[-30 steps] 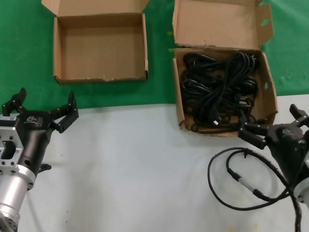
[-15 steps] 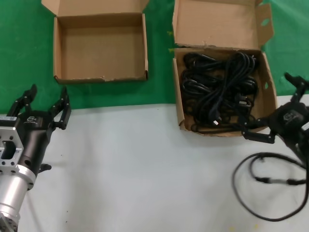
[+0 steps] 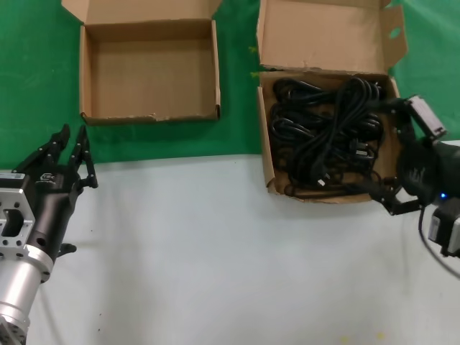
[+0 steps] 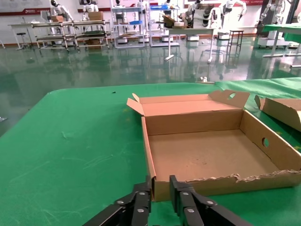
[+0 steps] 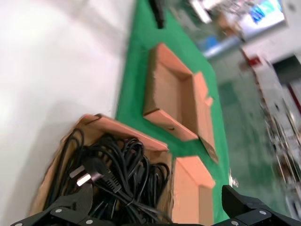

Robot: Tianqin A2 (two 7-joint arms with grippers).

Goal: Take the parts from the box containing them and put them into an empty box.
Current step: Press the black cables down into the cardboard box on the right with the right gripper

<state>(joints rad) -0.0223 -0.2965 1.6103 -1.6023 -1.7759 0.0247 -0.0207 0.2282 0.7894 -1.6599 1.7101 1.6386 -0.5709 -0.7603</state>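
Note:
The black power cords (image 3: 323, 133) lie tangled in the larger, tall-lidded box (image 3: 264, 129) at the back right. My right gripper (image 3: 394, 154) is wide open at that box's right wall, its fingers spread along the wall, holding nothing. The right wrist view shows the cords (image 5: 117, 174) with a plug end below the open gripper (image 5: 157, 207). The empty low-walled box (image 3: 151, 68) stands at the back left and also shows in the left wrist view (image 4: 207, 153). My left gripper (image 3: 72, 144) is partly open and empty, just in front of the empty box's near left corner (image 4: 161, 188).
Both boxes rest on a green cloth (image 3: 237, 108). The white table surface (image 3: 215, 251) lies in front of them. The tall-lidded box's flap edge (image 4: 282, 108) shows beside the empty box in the left wrist view.
My right gripper has swung from the white table up to the full box's right wall. The looped cable has left the view. My left gripper's fingers have drawn closer together.

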